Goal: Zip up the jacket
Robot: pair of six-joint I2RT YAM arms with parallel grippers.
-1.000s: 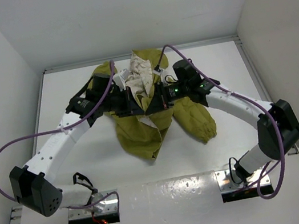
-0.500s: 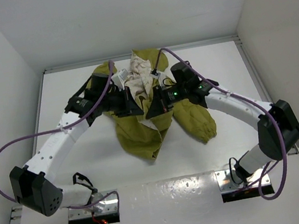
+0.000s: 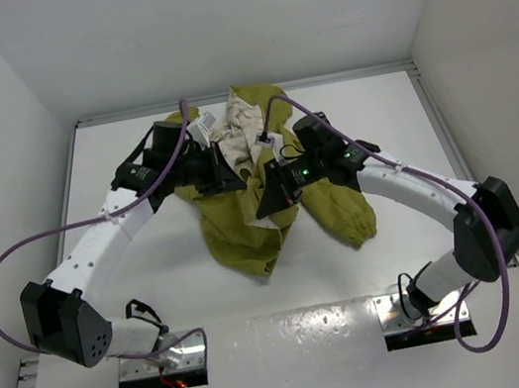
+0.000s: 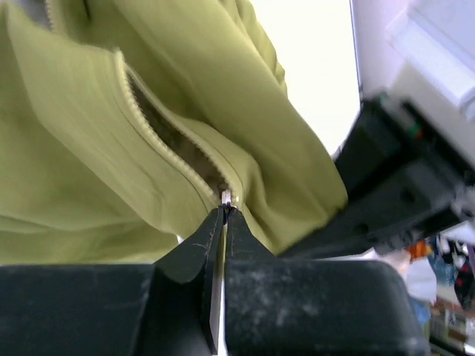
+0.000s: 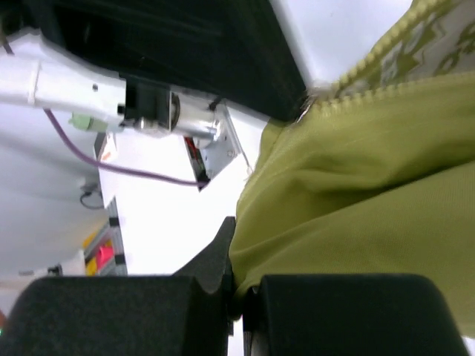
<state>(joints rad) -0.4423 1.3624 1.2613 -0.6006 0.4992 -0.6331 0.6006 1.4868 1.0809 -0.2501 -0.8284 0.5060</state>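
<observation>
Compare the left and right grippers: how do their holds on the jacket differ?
The left gripper pinches the small metal piece where the zip teeth meet; the right gripper pinches plain olive fabric. From above, the left gripper sits farther up the jacket, the right gripper nearer the hem. Both are shut on the jacket.

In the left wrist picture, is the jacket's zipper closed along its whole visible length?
No: beyond the left claw, the zipper teeth of the jacket stand apart around a dark gap.
</observation>
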